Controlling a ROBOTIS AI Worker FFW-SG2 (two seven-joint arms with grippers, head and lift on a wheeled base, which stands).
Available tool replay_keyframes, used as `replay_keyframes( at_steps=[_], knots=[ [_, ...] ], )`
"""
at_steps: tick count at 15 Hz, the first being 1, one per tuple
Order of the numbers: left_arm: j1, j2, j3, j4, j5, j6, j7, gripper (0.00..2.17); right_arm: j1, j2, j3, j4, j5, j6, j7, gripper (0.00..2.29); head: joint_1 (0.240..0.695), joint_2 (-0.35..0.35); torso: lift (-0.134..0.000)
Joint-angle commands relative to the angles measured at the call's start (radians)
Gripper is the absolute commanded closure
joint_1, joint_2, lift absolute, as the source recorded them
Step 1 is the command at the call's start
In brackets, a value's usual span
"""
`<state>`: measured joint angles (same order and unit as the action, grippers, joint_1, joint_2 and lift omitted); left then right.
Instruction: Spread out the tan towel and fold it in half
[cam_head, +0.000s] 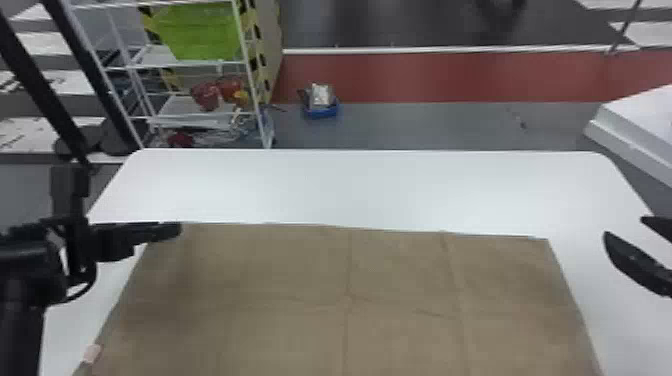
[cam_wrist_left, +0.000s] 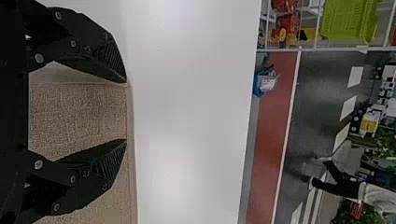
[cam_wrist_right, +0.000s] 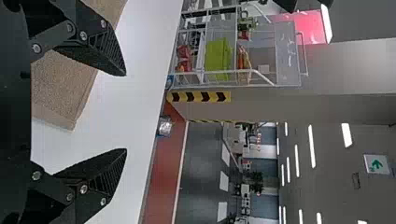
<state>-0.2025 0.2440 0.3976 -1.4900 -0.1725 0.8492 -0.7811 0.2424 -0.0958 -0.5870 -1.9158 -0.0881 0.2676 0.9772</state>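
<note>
Tan towel (cam_head: 300, 300), far edge running crosswise. My left gripper (cam_wrist_left: 126, 111), nearer, by its far-left corner; my right gripper (cam_wrist_right: 125, 112), outside its far-right corner; both spread wide, empty.

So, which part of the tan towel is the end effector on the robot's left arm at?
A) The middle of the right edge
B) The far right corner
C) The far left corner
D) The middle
C: in the head view, the open left end effector is at the far left corner of the tan towel, which lies spread out flat.
</note>
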Motion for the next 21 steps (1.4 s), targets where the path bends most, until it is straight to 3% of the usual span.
replay_keyframes(
  at_steps=[1,12,15,17,20,21],
  knots=[
    [0.002,-0.003,-0.003,0.002,-0.012,0.0,-0.001,0.52,0.0,-0.004,-0.005,0.0,-0.01,-0.004,0.0,0.36,0.695,0.06,-0.123],
    [0.002,-0.005,-0.017,0.03,-0.032,-0.052,0.031,0.52,0.006,-0.015,-0.02,0.028,-0.022,-0.041,0.006,0.37,0.695,0.046,-0.123],
    [0.003,-0.005,-0.013,0.025,-0.03,-0.058,0.031,0.74,0.008,-0.016,-0.022,0.028,-0.024,-0.041,0.006,0.37,0.695,0.05,-0.123],
    [0.021,-0.009,-0.006,0.008,-0.025,-0.052,0.033,1.29,0.003,-0.018,-0.022,0.029,-0.021,-0.041,0.006,0.37,0.695,0.05,-0.123],
    [0.032,-0.009,-0.003,-0.024,-0.027,-0.034,0.022,1.39,-0.006,-0.018,-0.013,0.038,-0.022,-0.044,0.005,0.37,0.695,0.049,-0.123],
    [0.043,-0.009,0.001,-0.053,-0.024,-0.031,0.023,1.54,-0.009,-0.018,-0.01,0.04,-0.022,-0.044,0.005,0.37,0.695,0.05,-0.123]
  ],
)
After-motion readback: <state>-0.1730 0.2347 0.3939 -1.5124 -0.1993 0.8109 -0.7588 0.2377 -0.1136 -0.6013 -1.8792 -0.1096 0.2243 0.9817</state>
